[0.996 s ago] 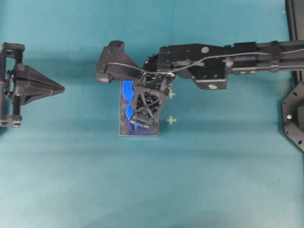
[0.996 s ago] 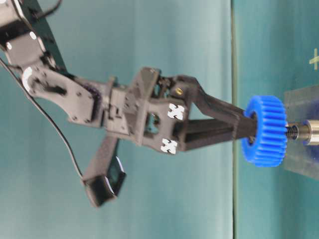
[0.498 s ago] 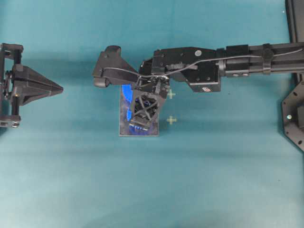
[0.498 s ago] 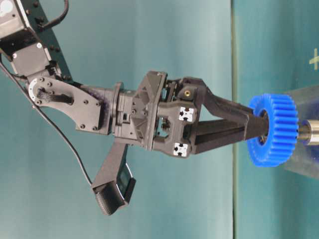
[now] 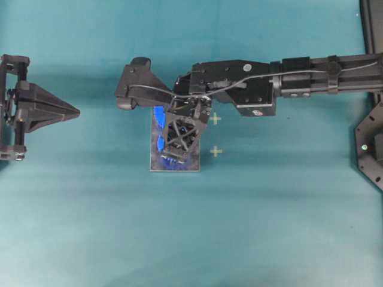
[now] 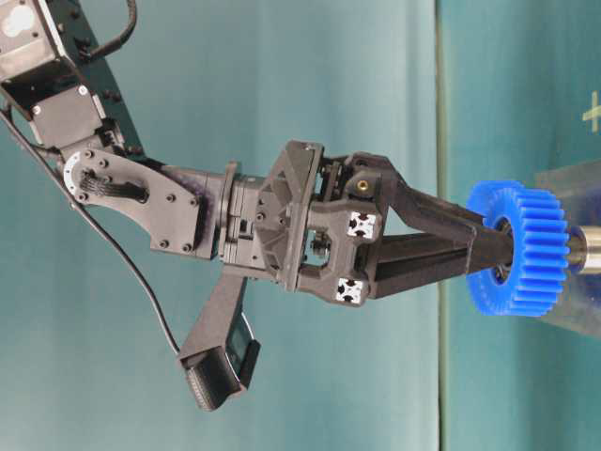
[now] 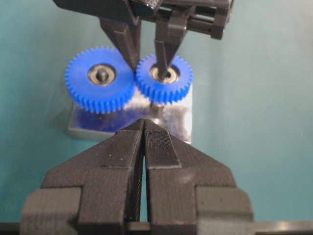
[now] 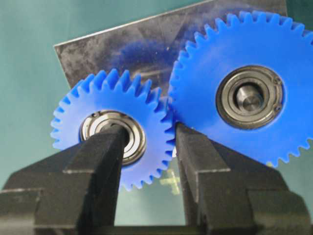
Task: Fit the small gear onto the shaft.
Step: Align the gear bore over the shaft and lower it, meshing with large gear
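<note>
While your right gripper [image 8: 146, 147] pinches the small gear [image 8: 113, 147] — one finger in its hub, one against its rim — it sits low on the shaft [image 6: 587, 250], beside the large gear [image 8: 244, 88]. Your left gripper [image 7: 144, 128] rests closed. No readable writing anywhere.

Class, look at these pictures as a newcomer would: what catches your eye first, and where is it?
Two bright blue gears over a grey metal plate at mid-table. The right pincer grips the small gear, one finger in its hub, beside the large gear. At the left, the left pincer is shut.
</note>
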